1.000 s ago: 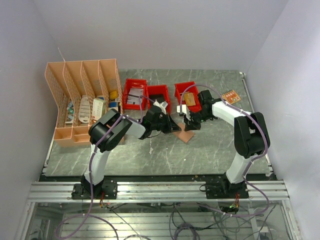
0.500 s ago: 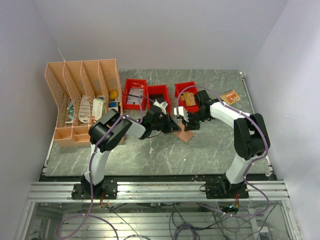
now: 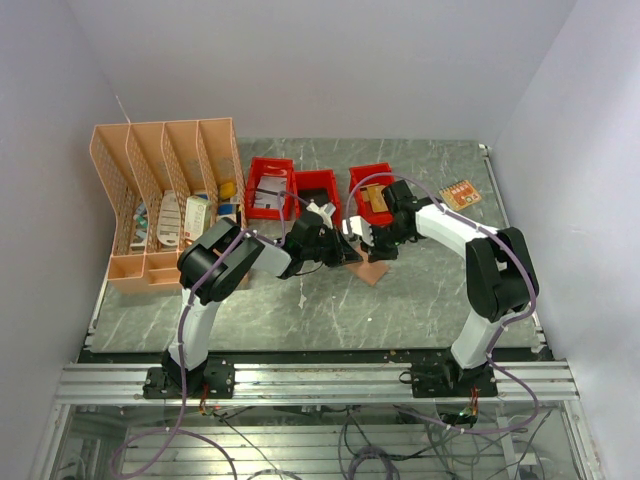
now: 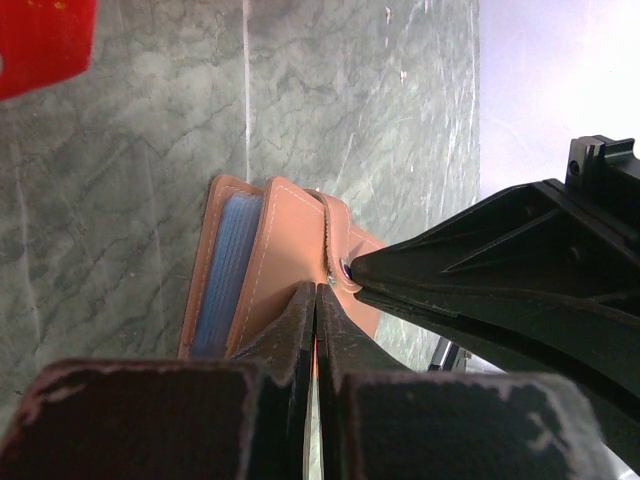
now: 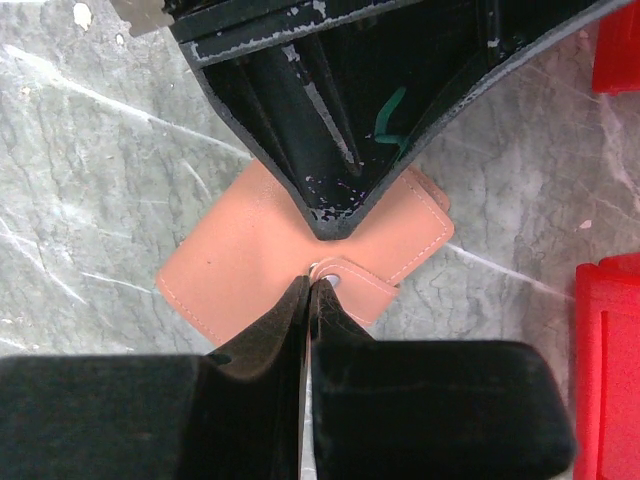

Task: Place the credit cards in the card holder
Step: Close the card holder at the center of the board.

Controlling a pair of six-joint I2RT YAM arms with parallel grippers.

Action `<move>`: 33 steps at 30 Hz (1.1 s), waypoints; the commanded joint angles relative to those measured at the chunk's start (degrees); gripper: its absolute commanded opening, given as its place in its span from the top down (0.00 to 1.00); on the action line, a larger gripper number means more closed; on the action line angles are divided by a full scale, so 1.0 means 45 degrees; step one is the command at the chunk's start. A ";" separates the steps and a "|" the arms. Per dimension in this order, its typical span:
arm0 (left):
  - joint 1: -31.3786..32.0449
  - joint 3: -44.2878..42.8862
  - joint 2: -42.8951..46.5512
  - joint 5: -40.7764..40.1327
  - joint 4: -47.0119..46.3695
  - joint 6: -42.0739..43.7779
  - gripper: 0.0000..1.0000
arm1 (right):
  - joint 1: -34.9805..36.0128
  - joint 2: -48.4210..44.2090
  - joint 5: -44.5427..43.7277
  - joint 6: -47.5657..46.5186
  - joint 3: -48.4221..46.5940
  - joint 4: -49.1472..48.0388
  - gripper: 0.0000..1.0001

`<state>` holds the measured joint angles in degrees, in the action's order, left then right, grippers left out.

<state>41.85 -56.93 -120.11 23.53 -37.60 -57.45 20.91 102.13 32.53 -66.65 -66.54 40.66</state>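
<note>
Right now, the card holder (image 5: 235,265) is lying on the table (image 3: 300,310) about midway between its left and right edges, nearer the near edge than the far one and just in front of the row of red bins (image 3: 270,185). Both arms are reaching in over it from opposite sides. The left gripper (image 4: 316,300) is keeping its fingers pressed tightly together, with only a thin seam showing between them. Its tips are bearing on the tan panel of the holder, and I cannot tell whether any leather is caught between them. The right gripper (image 5: 308,290) is likewise squeezed together with nothing visible between its fingers, and its tip is touching the snap tab (image 5: 362,285) right beside the metal stud. In the left wrist view the holder is gaping slightly along one side, and a light blue card (image 4: 225,275) is showing inside, between the two panels. The two sets of fingertips are almost meeting over the tab end of the holder. A small orange patterned item is sitting by itself near the table's far right corner, well apart from the holder and from both grippers. At the far left corner, a peach desk organizer (image 3: 160,200) is standing against the left edge, with small items sitting in its slots.
</note>
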 commanded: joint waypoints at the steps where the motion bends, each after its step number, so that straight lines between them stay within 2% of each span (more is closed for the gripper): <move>1: 0.0189 0.0277 -0.0759 -0.0288 0.1063 0.0424 0.93 | 0.0762 0.0776 0.0294 -0.0085 0.0475 0.0906 1.00; 33: 0.0169 0.0328 -0.1026 -0.0199 0.1001 0.0383 0.93 | 0.1936 0.0938 0.0271 0.0356 0.1836 0.1000 1.00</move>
<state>41.85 -56.93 -120.77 24.18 -38.98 -57.52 25.45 100.53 28.12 -66.78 -62.65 38.72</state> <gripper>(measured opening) 0.078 0.006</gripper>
